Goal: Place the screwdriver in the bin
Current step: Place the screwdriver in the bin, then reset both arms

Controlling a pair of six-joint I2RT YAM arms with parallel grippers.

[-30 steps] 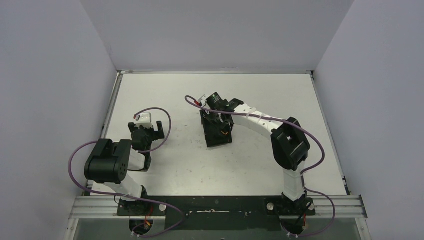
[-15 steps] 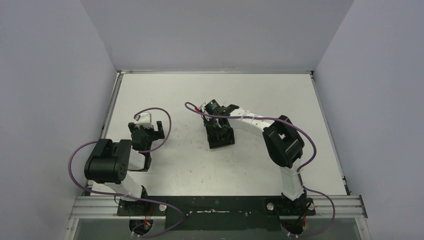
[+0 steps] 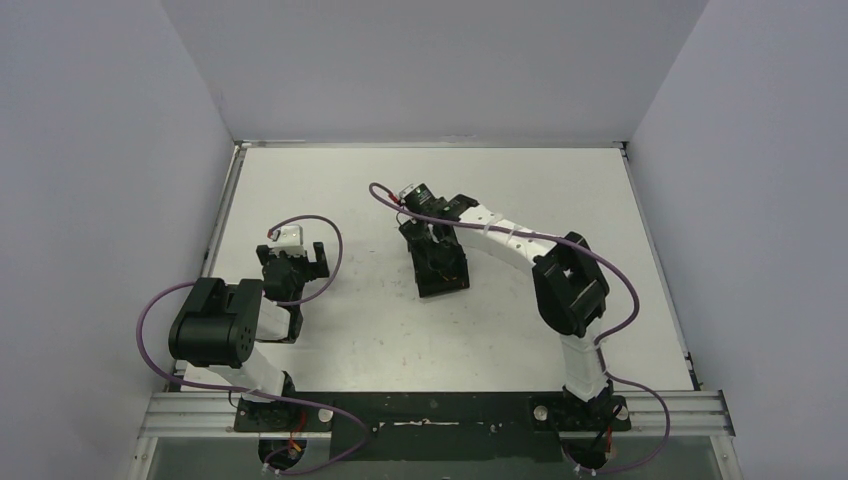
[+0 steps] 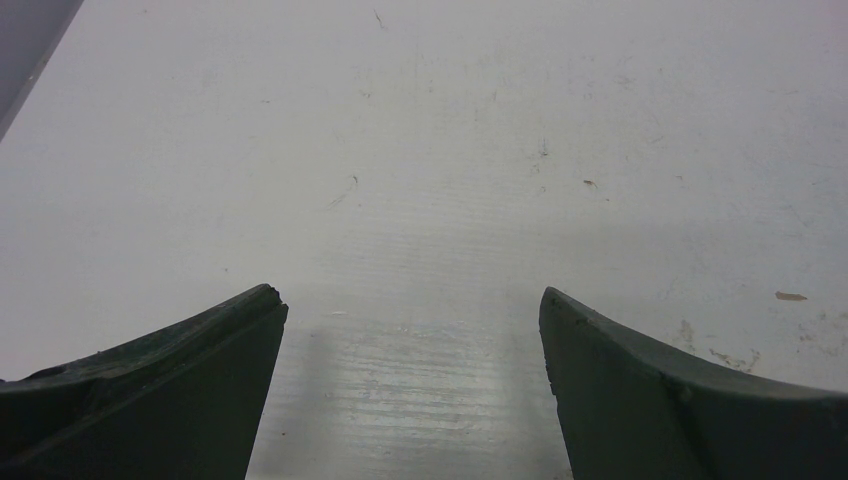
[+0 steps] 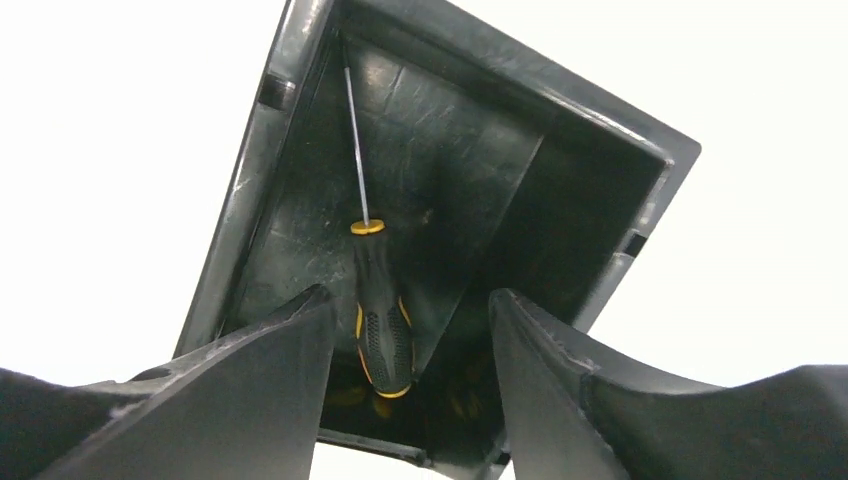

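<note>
Lying in the bin, the screwdriver points away from empty, parted right pincer.

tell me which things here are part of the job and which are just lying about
Part of the job:
- screwdriver, lying inside the bin
- bin
- right claw, open above the bin

Not part of it:
- left claw, open over the table
- table, with only scuff marks under the left claw
</note>
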